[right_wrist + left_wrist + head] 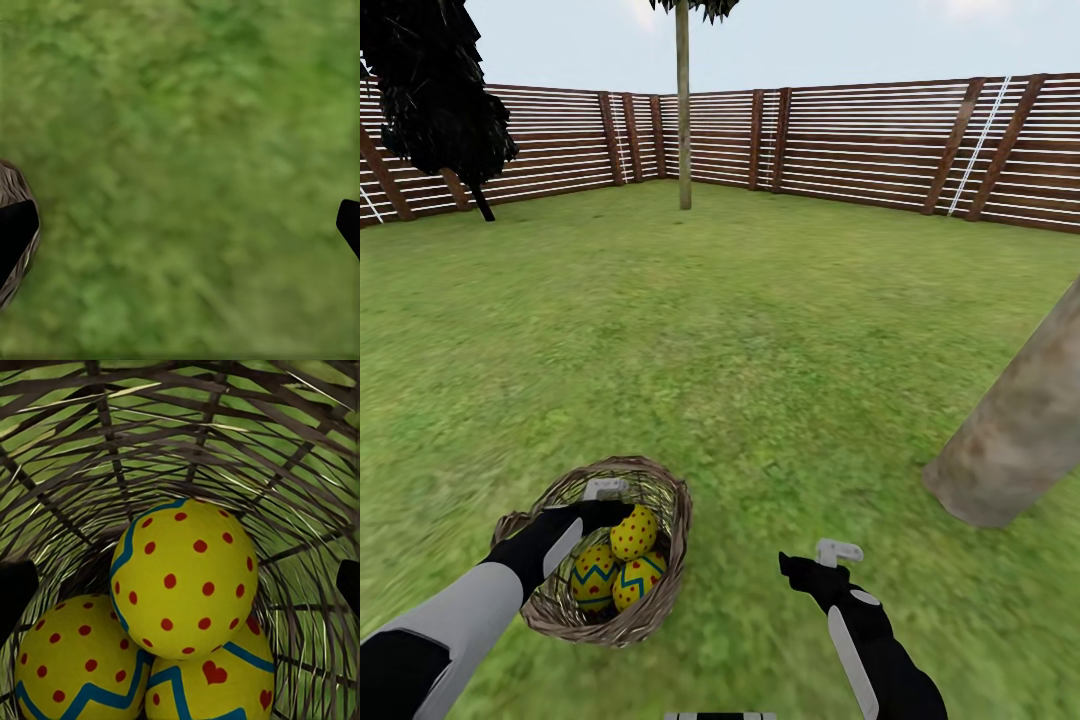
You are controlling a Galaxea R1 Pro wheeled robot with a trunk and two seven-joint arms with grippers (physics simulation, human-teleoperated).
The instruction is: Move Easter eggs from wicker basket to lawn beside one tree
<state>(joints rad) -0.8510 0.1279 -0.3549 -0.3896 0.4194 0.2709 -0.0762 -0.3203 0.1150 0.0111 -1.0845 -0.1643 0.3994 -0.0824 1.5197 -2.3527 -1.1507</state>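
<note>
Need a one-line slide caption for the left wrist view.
Open left gripper inside the wicker basket, lined up on the top egg of three.

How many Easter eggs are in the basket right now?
3, all in the wicker basket: top egg resting on two zigzag eggs, left and right. None visible on the lawn.

The wicker basket (660, 590) hems the left gripper (610, 497) inside its woven wall, with open room only upward through the mouth. Three Easter eggs (184, 577) are piled touching one another below, the top one lying between the spread fingertips (15, 592). The right gripper (830, 562) hangs over bare lawn (760, 330), jaws apart, with nothing between them. The thick tree trunk (1025, 420) leans up at the right, with open grass between it and the basket.
</note>
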